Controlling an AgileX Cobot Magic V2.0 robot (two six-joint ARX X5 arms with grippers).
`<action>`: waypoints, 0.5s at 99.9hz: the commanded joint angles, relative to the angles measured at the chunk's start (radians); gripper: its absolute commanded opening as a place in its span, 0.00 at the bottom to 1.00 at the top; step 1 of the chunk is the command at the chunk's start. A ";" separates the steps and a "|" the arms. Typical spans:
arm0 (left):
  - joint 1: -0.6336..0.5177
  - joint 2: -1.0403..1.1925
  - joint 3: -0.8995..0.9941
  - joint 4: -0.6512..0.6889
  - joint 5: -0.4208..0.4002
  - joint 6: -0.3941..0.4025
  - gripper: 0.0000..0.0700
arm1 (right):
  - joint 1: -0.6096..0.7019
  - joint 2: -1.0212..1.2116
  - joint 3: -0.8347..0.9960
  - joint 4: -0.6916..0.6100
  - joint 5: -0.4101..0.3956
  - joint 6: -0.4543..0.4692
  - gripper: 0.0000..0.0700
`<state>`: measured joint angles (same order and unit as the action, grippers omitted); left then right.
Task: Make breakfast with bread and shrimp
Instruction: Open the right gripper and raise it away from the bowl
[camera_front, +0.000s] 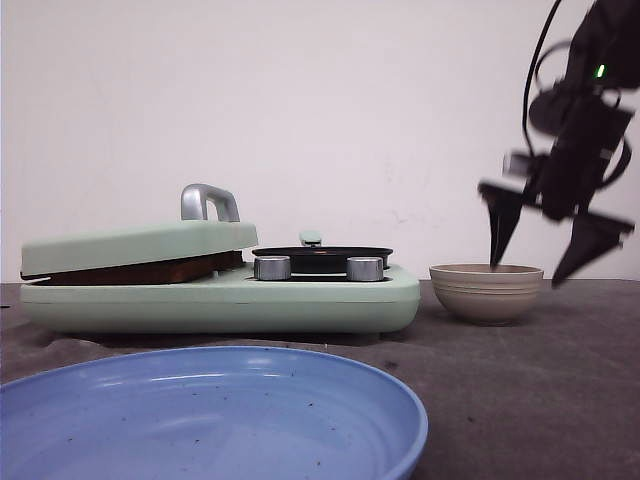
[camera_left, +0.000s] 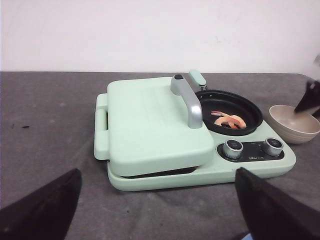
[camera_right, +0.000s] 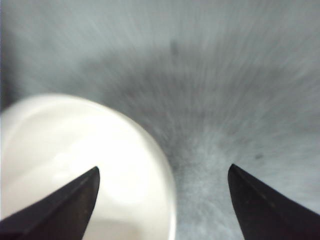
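The shrimp (camera_left: 229, 120) are pinkish-orange pieces lying in the round black pan (camera_left: 231, 111) of the mint-green breakfast maker (camera_front: 220, 295). Its sandwich lid (camera_left: 150, 120) is down. A brown strip of the bread (camera_front: 140, 270) shows in the gap under it. My right gripper (camera_front: 527, 274) hangs open over the beige ribbed bowl (camera_front: 487, 292). In the blurred right wrist view, one finger is above the bowl (camera_right: 85, 165) and the other is beside it, with the right gripper (camera_right: 163, 169) holding nothing. My left gripper (camera_left: 158, 171) is open and empty, back from the appliance's front.
A large blue plate (camera_front: 200, 420) sits nearest the front, before the appliance. Two silver knobs (camera_front: 272, 267) are on the maker's front by the pan. A silver handle (camera_left: 187, 100) rises from the lid. Dark grey cloth (camera_front: 540, 380) covers the table.
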<state>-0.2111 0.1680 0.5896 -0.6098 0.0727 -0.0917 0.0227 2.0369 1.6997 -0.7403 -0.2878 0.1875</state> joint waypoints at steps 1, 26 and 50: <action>0.000 -0.002 0.002 0.006 -0.006 0.005 0.79 | -0.003 -0.030 0.024 0.005 -0.002 -0.013 0.74; 0.000 -0.002 0.002 0.006 -0.006 0.004 0.79 | -0.018 -0.212 0.024 -0.024 -0.053 -0.024 0.73; 0.000 -0.002 0.002 0.006 -0.006 0.004 0.79 | -0.018 -0.408 0.024 -0.060 -0.053 -0.071 0.72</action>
<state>-0.2115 0.1680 0.5896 -0.6098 0.0727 -0.0917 0.0055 1.6562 1.7000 -0.7944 -0.3382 0.1493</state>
